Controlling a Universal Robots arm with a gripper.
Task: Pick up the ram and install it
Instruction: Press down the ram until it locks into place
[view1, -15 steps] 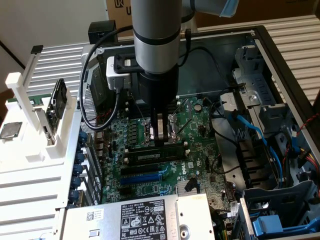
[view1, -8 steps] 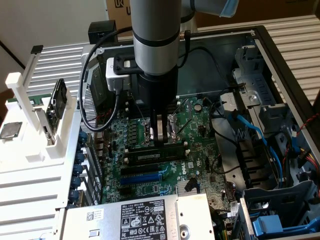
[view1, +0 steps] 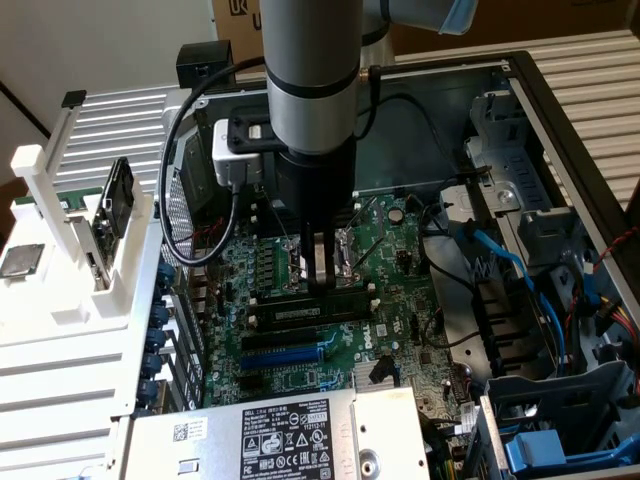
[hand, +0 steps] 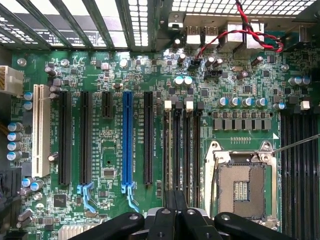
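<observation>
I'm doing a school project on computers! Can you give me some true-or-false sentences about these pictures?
1. The gripper is shut. True.
2. The computer case is closed up. False: it is open, and the green board shows inside.
3. The board has a long blue slot. True.
4. The ram lies on the white stand outside the case. False: it sits at the memory slots, right by the gripper's tips.
5. A fan covers the processor socket. False: the socket is bare.
</observation>
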